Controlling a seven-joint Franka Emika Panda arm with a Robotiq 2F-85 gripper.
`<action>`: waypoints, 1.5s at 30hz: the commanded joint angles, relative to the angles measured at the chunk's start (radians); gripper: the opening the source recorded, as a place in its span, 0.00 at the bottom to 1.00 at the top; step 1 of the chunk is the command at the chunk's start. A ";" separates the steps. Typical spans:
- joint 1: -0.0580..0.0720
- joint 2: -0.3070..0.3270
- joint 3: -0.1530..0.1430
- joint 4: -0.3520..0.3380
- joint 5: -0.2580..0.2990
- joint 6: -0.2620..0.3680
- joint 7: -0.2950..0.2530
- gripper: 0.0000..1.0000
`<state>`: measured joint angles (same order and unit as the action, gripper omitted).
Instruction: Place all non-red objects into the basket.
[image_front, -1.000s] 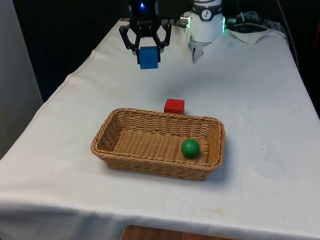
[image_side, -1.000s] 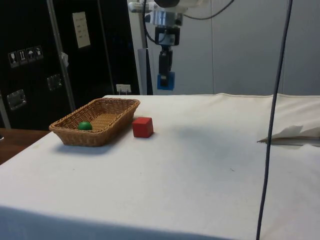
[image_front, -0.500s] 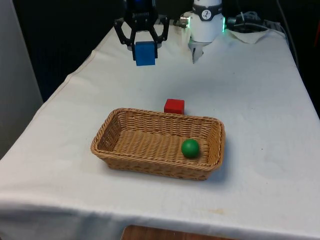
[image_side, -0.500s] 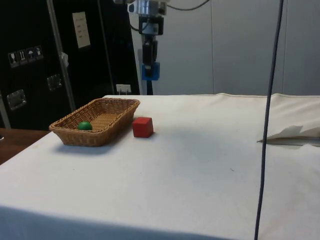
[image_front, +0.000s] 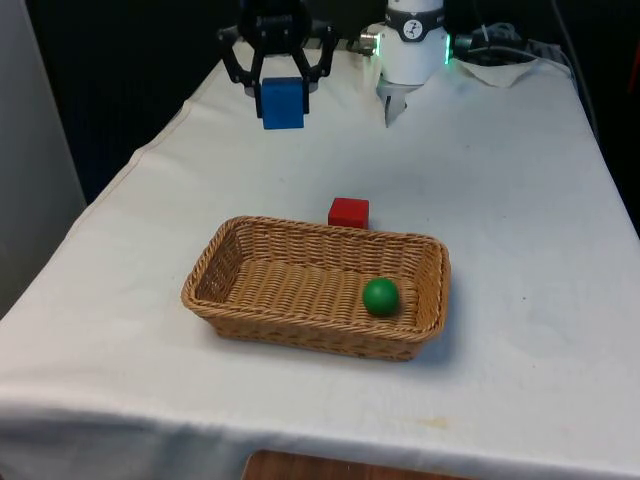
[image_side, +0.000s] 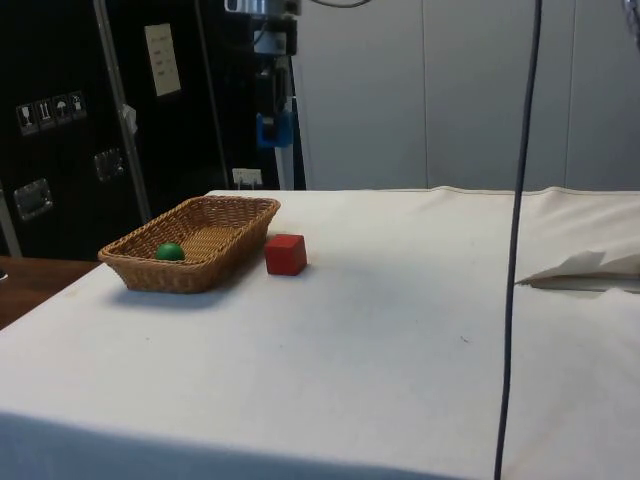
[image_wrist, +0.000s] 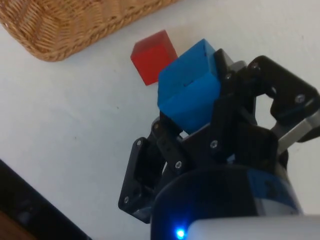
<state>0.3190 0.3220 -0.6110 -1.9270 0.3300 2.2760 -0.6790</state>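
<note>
Blue cube clamped in gripper above table, green ball in basket.

Laboratory test bench. Table under white cloth, dark cabinets bearing label plates, hanging cable, plain grey wall panels.

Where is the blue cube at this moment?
The blue cube is held in the gripper, high above the table toward the front view's left, beyond the red cube and the basket.
</note>
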 joint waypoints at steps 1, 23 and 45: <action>-0.003 0.020 0.002 0.024 0.001 -0.014 0.005 0.03; -0.007 0.277 0.019 0.284 0.082 -0.050 0.023 0.03; -0.015 0.551 0.042 0.523 0.169 -0.053 0.061 0.03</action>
<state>0.3110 0.8800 -0.5760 -1.4030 0.5030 2.2340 -0.6180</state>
